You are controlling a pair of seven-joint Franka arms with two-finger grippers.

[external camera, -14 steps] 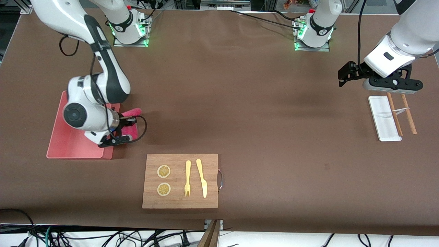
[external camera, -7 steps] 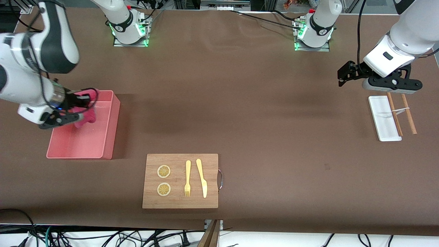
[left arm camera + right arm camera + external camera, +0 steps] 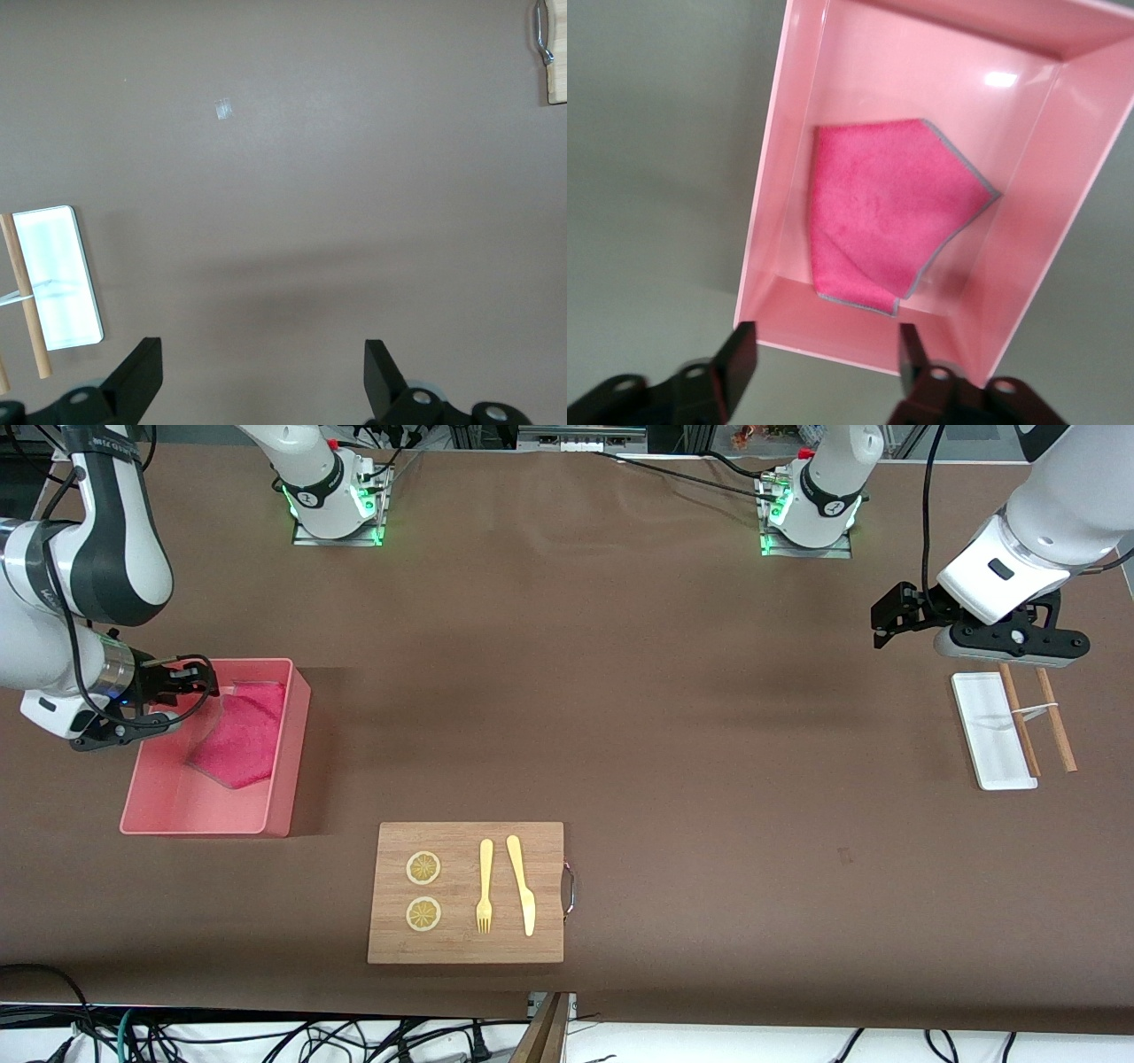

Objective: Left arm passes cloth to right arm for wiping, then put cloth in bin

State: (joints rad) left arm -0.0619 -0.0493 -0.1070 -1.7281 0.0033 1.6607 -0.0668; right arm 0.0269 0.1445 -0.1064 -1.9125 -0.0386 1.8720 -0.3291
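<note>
Brown table: cloth lies in bin. Right tool, fingers apart, empty, hovers over bin edge. Left tool, fingers apart, waits above tray.

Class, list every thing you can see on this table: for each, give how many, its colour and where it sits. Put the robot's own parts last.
bin: one, pink, toward the right arm's end of the table.
cloth: one, magenta, lying in the bin.
cutting board: one, wooden, near the front camera.
lemon slices: two, yellow, on the cutting board.
fork: one, yellow, on the board.
knife: one, yellow, beside the fork.
tray: one, white, toward the left arm's end.
sticks: two, brown, one across the tray, one beside it.
right gripper: one, black, open over the bin's edge.
left gripper: one, black-fingered, open; the arm waits above the tray.
</note>
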